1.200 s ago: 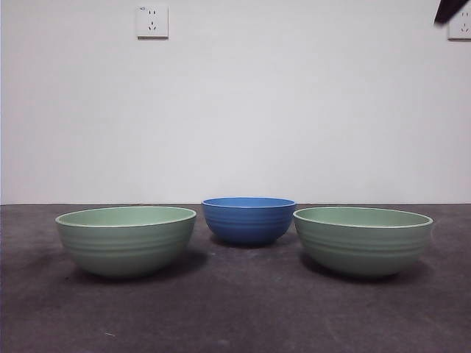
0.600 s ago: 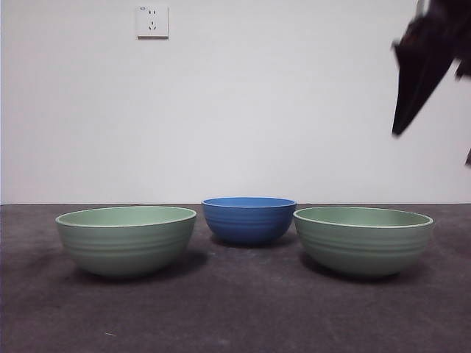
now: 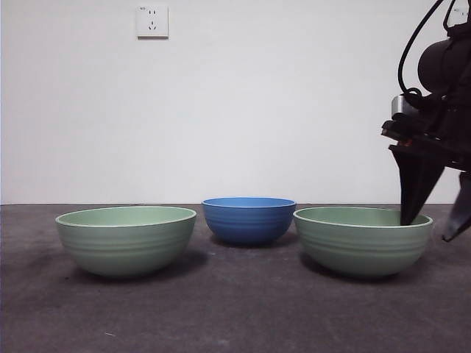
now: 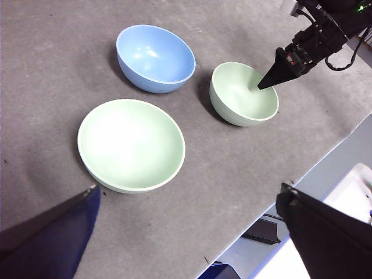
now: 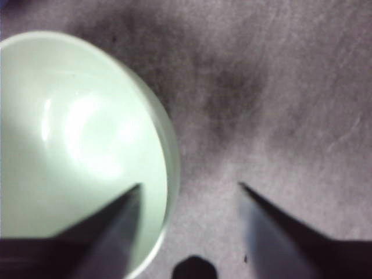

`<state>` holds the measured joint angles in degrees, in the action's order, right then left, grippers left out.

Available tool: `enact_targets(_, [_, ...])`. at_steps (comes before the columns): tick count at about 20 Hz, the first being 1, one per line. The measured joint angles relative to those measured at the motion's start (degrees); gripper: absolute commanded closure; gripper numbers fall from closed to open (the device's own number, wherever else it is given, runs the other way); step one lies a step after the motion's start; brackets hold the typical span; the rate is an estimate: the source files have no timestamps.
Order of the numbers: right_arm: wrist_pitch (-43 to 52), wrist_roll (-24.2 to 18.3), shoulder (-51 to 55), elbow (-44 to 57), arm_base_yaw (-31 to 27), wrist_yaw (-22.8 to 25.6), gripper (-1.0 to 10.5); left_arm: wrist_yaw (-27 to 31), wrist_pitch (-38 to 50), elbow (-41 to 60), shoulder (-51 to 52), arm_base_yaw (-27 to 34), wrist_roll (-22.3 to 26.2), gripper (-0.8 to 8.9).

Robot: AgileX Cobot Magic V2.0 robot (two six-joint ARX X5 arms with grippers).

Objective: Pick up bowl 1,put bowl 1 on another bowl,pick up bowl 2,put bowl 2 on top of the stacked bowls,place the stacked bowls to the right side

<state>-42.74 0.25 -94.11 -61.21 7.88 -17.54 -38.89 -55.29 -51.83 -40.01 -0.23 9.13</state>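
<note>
Front view: three bowls stand apart on the counter [image 3: 221, 309], a green bowl [image 3: 126, 239] at one side, the blue bowl [image 3: 249, 219] behind the middle and a second green bowl [image 3: 363, 239] at the other, where the right gripper [image 3: 434, 220] straddles the outer rim, one finger inside, one outside. Left wrist view: the left gripper [image 4: 186, 226] hangs high with fingers wide apart and empty, all bowls separate. Right wrist view: the fingers [image 5: 116, 224] stand open around the rim, gripping nothing; judged, no step is complete and every stacking and placing step remains.
</note>
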Motion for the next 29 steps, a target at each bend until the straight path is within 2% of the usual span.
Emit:
enact_targets(3, [1.0, 0.0, 0.0, 0.0, 0.0, 0.0, 9.5, 0.0, 0.0, 0.0, 0.0, 0.0, 0.0, 2.47])
enact_targets(12, [0.9, 0.0, 0.3, 0.0, 0.0, -0.1, 9.6, 0.0, 0.0, 0.0, 0.0, 0.0, 0.0, 2.47])
enact_targets(15, [0.2, 0.6, 4.7, -0.7, 0.7, 0.0, 9.6, 0.2, 0.0, 0.0, 0.0, 0.0, 0.0, 2.47])
enact_targets(19, [-2.3, 2.2, 8.7, -10.7, 4.1, 0.1, 9.6, 0.4, 0.0, 0.0, -1.1, 0.0, 0.0, 2.47])
enact_targets(22, [-2.6, 2.8, 8.0, -19.4, 8.1, 3.4, 9.6, 1.2, 0.0, 0.0, -1.7, 0.0, -0.1, 2.47])
enact_targets(25, [-2.5, 3.7, 3.8, -29.0, 11.1, 4.5, 9.6, 1.3, 0.1, 0.0, -1.6, -0.6, -0.2, 2.47])
enact_targets(29, [-4.0, 4.7, -7.8, -40.1, 13.1, 4.6, 9.6, 1.4, 0.1, 0.0, -1.6, -2.5, -0.2, 2.47])
